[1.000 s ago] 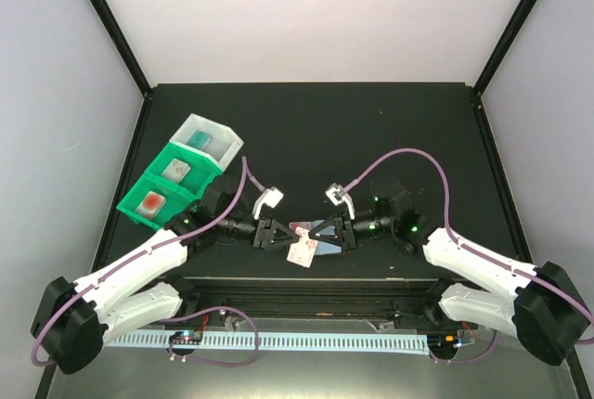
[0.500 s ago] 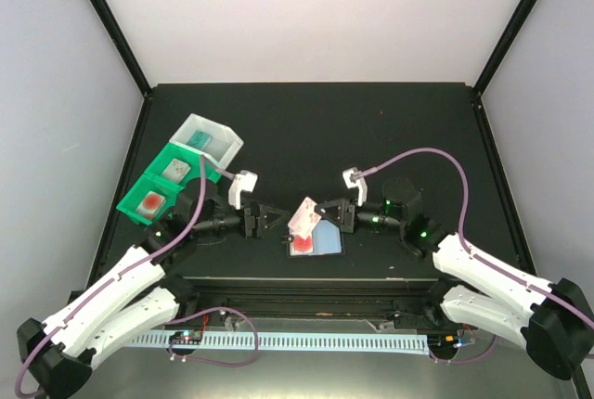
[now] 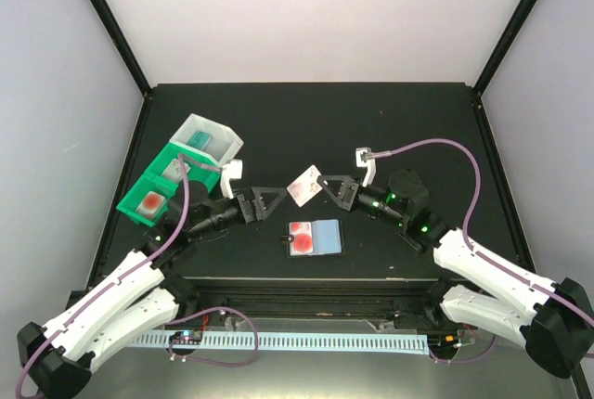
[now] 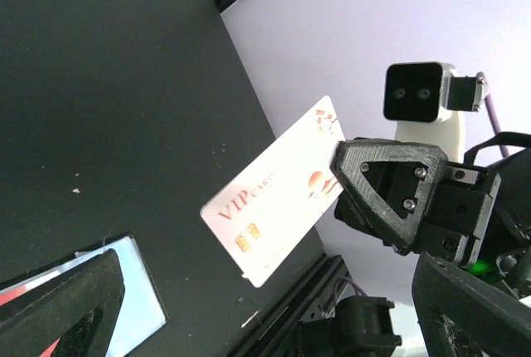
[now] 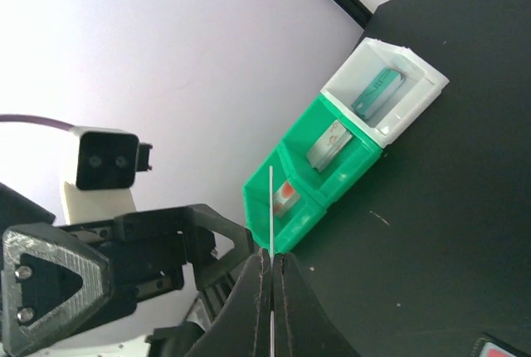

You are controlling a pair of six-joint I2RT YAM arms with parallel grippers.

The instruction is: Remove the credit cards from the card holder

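The card holder (image 3: 316, 238) lies open and flat on the black table, with a red-marked card (image 3: 299, 238) in its left pocket and a pale blue pocket on the right. My right gripper (image 3: 324, 186) is shut on a white credit card (image 3: 304, 186) and holds it in the air behind the holder. The left wrist view shows that card's face (image 4: 274, 199), printed "VIP CARD" with a gold chip; the right wrist view shows it edge-on (image 5: 270, 207) between shut fingers (image 5: 259, 290). My left gripper (image 3: 264, 202) stands open and empty, left of the card and apart from it.
At the back left stand a white bin (image 3: 221, 132) with a teal card (image 3: 200, 139) and a green bin (image 3: 130, 202) with a pale card (image 3: 174, 169) and a red-marked card (image 3: 151, 202). A black rail (image 3: 306, 289) runs along the table's near edge.
My left gripper has opened, let go of the white card and drawn back to the left. My right gripper has kept the white card and lifted it back and right. The holder still lies flat.
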